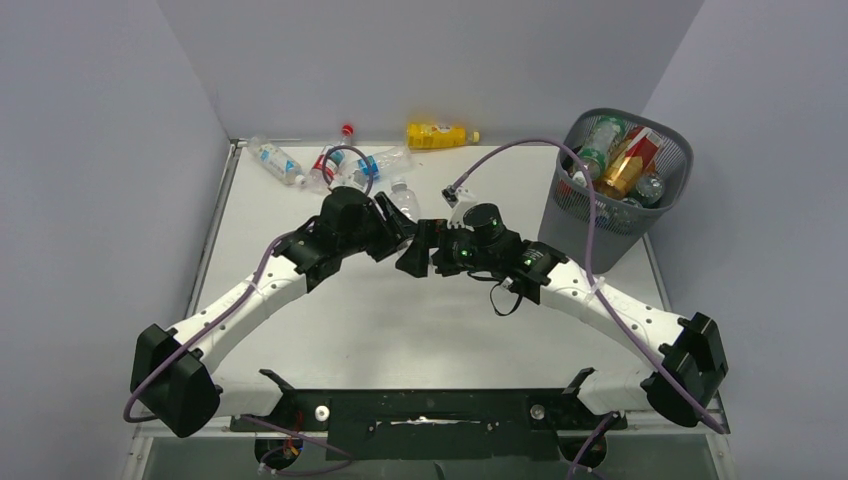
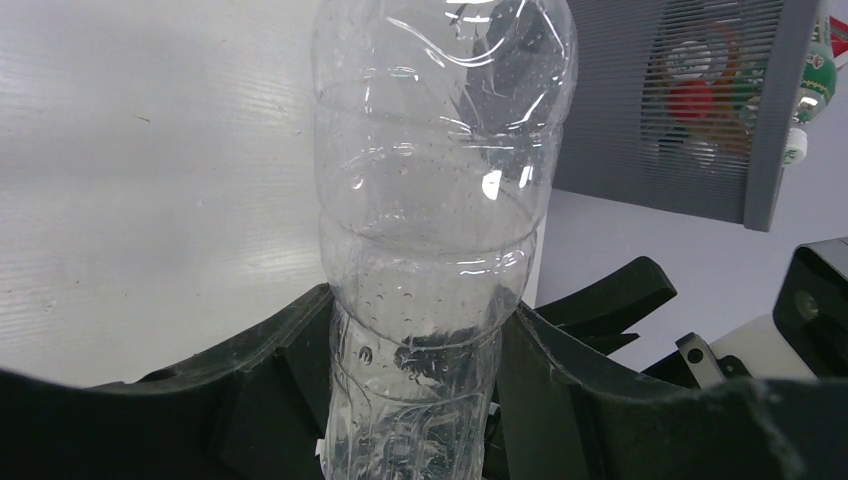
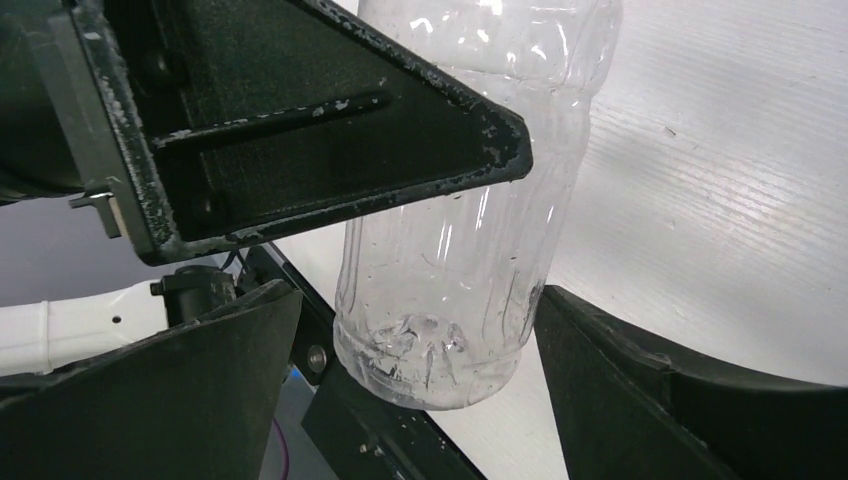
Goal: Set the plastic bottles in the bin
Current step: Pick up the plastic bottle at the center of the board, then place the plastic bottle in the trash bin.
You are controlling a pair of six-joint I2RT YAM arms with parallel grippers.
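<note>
My left gripper (image 2: 425, 325) is shut on the body of a clear, label-less plastic bottle (image 2: 440, 190), which sticks out forward above the table. The bottle's base (image 3: 440, 350) sits between the fingers of my right gripper (image 3: 420, 300), which is open, with a gap on its left side. One left finger (image 3: 330, 130) crosses the top of the right wrist view. In the top view the two grippers (image 1: 405, 237) (image 1: 422, 255) meet at mid-table and the held bottle shows just behind them. The bin (image 1: 580, 215) stands at the back right with several bottles (image 1: 625, 165) inside.
Loose bottles lie along the back wall: a yellow one (image 1: 437, 134), a clear blue-labelled one (image 1: 276, 160), a red-capped one (image 1: 330, 160) and another blue-labelled one (image 1: 376, 163). The bin's slatted wall (image 2: 650, 110) shows beyond the held bottle.
</note>
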